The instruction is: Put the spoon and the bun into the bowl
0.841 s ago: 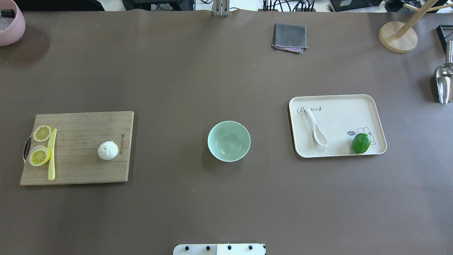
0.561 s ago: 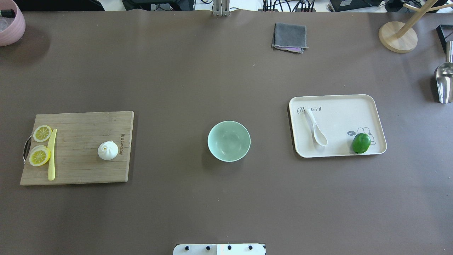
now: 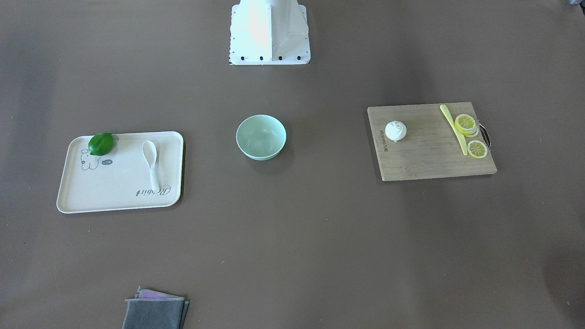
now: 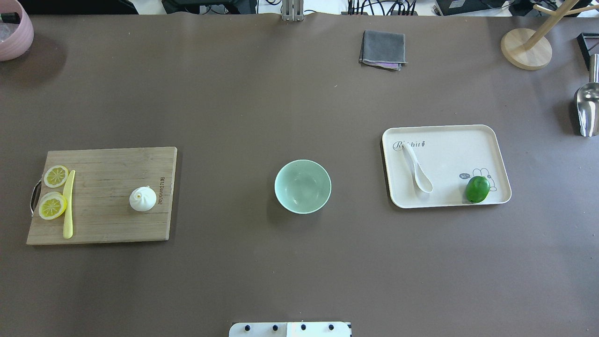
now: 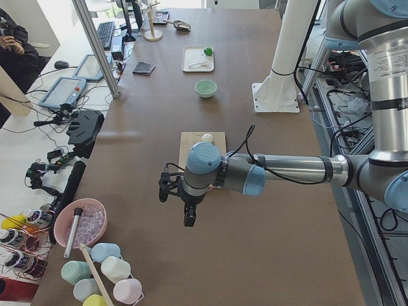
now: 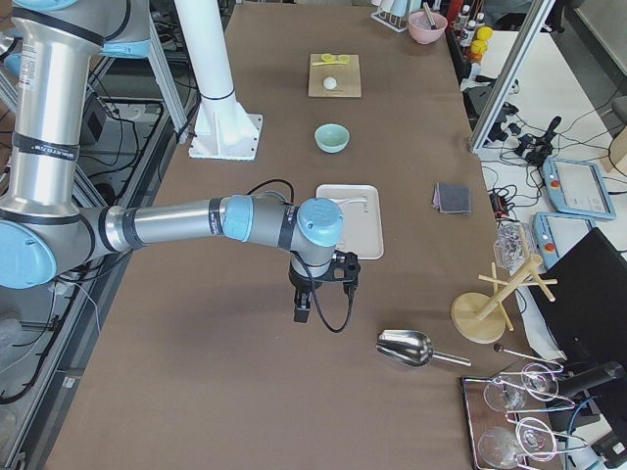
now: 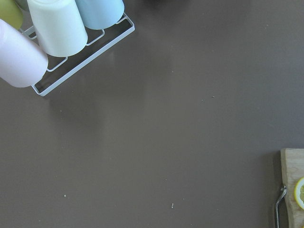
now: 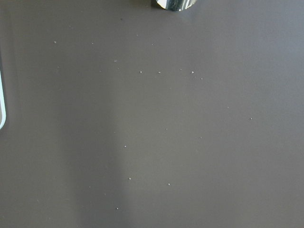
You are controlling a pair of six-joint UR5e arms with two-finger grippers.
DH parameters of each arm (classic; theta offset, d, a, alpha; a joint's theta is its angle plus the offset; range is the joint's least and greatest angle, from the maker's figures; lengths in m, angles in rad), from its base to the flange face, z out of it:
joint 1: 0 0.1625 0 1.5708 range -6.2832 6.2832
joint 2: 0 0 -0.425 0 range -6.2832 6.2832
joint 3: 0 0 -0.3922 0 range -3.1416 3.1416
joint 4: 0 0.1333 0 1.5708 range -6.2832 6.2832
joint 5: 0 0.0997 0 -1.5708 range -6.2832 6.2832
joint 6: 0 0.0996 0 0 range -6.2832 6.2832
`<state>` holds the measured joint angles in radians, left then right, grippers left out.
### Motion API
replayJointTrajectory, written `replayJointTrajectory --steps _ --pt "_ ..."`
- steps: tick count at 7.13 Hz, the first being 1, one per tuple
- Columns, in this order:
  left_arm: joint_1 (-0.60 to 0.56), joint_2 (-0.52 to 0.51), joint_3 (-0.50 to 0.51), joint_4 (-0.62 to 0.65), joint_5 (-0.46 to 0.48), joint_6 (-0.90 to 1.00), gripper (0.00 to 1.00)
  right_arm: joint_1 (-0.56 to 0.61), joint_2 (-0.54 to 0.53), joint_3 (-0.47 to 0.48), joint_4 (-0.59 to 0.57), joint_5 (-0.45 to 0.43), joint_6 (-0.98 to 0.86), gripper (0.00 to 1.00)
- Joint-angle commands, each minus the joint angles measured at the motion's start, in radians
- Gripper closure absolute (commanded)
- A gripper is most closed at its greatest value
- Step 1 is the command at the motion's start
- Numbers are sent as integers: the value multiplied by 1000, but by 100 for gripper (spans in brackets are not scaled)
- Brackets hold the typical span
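The white spoon (image 4: pixel 418 171) lies on a cream tray (image 4: pixel 449 150) at the right, scoop toward the robot. The white pleated bun (image 4: pixel 142 199) sits on a wooden cutting board (image 4: pixel 107 220) at the left. The empty mint-green bowl (image 4: pixel 303 186) stands between them at the table's middle. My left gripper (image 5: pixel 189 217) shows only in the exterior left view, hanging over bare table beyond the board's end. My right gripper (image 6: pixel 303 311) shows only in the exterior right view, over bare table beyond the tray. I cannot tell whether either is open or shut.
A green lime (image 4: pixel 477 189) lies on the tray's corner. A yellow knife (image 4: pixel 69 203) and lemon slices (image 4: pixel 52 206) lie on the board. A grey cloth (image 4: pixel 383 49), a wooden stand (image 4: pixel 526 48), a metal scoop (image 4: pixel 587 105) and a pink bowl (image 4: pixel 14 32) sit along the far edge.
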<state>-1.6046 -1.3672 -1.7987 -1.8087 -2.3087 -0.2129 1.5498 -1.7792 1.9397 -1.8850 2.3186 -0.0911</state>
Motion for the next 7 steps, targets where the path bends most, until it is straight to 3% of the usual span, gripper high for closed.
replayJointTrajectory --steps 1,7 --pt "-1 -15 7 -4 0 4 2 -1 12 -5 4 -1 2 0" --pt "0 -15 -1 -15 0 3 2 -1 26 -2 4 18 8 0"
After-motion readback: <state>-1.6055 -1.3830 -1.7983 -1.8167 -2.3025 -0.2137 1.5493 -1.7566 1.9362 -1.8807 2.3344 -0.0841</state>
